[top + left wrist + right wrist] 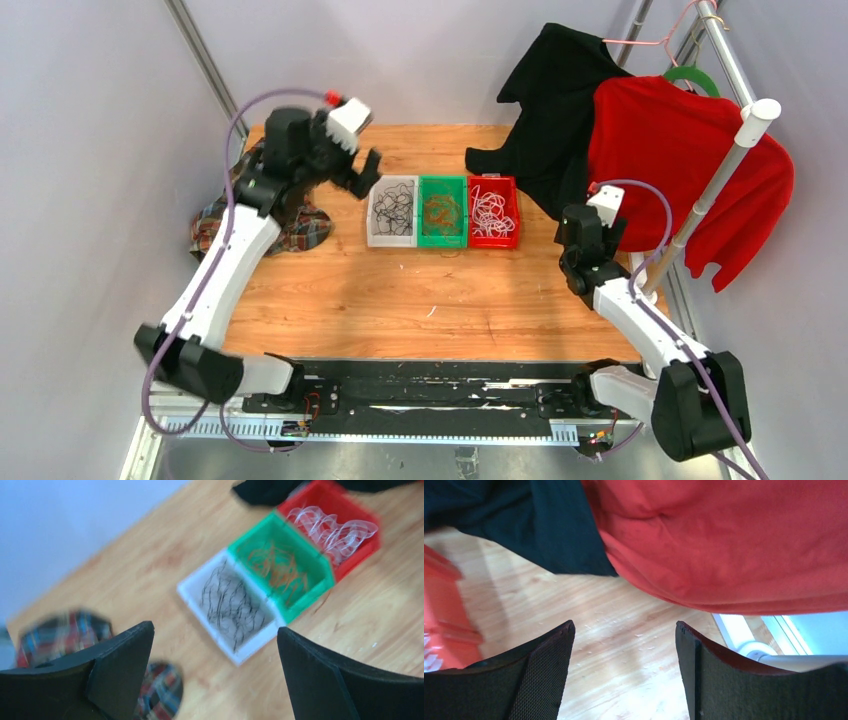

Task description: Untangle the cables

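We see the cables lying in 3 bins side by side at the middle of the desk (pixel 400 300): black cables (pixel 393 208) in the white bin (pixel 390 241), brown cables (pixel 441 210) in the green bin (pixel 443 242), and white cables (pixel 489 210) in the red bin (pixel 493 242). The bins touch one another.

The left gripper (pixel 362 175) hovers above the desk just beside the white bin's far left corner, jaws spread wide and holding nothing; its wrist view looks down over all 3 bins. The right gripper (pixel 624 625) hangs near the right edge of the desk, well apart from the bins, also released and bare, facing the black garment (pixel 549 525) and red garment (pixel 724 540) that hang there. A plaid cloth (pixel 300 230) lies at the left edge under the left arm.

We judge the sorting by colour as done, since each bin holds only 1 colour. Within each bin the strands look looped and piled over each other, so if loose, separate cables are wanted, that work is left. The blur in the left wrist view keeps us from telling knots from mere overlap.
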Controlling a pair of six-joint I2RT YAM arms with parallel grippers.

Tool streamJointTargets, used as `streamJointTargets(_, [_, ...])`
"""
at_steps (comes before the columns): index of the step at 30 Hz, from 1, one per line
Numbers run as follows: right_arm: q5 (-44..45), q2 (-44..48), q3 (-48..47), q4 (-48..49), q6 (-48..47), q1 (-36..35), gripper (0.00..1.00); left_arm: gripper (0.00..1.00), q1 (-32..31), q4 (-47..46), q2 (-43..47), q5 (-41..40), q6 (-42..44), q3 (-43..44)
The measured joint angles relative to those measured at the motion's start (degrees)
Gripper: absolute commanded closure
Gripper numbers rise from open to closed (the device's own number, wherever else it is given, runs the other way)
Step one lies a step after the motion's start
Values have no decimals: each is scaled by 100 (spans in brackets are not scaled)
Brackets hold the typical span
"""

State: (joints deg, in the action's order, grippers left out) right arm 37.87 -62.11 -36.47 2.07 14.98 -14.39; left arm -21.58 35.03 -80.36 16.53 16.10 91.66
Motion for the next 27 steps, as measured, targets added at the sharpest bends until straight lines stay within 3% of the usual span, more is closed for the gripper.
streamJointTargets(5, [251,-153,1167,1235,-527,63,26,2,970,-1469,1405,-72,-201,-3464])
streamJointTargets(11, [269,-245,1980,2557,-1078,321,26,2,1453,-3075,1539,-315,-197,-6050])
streamJointTargets(14, [256,-404,2009,3213,-1165,538,26,2,1563,-4159,1340,-450,-203,-6684])
streamJointTargets(21, [-48,-772,2326,4129,-1143,925,26,2,1805,-6269,651,-855,-581,-7038])
streamJointTargets(27, [-973,-1167,2415,4706,-1390,933,26,2,1878,-8170,527,-1178,-927,-7851])
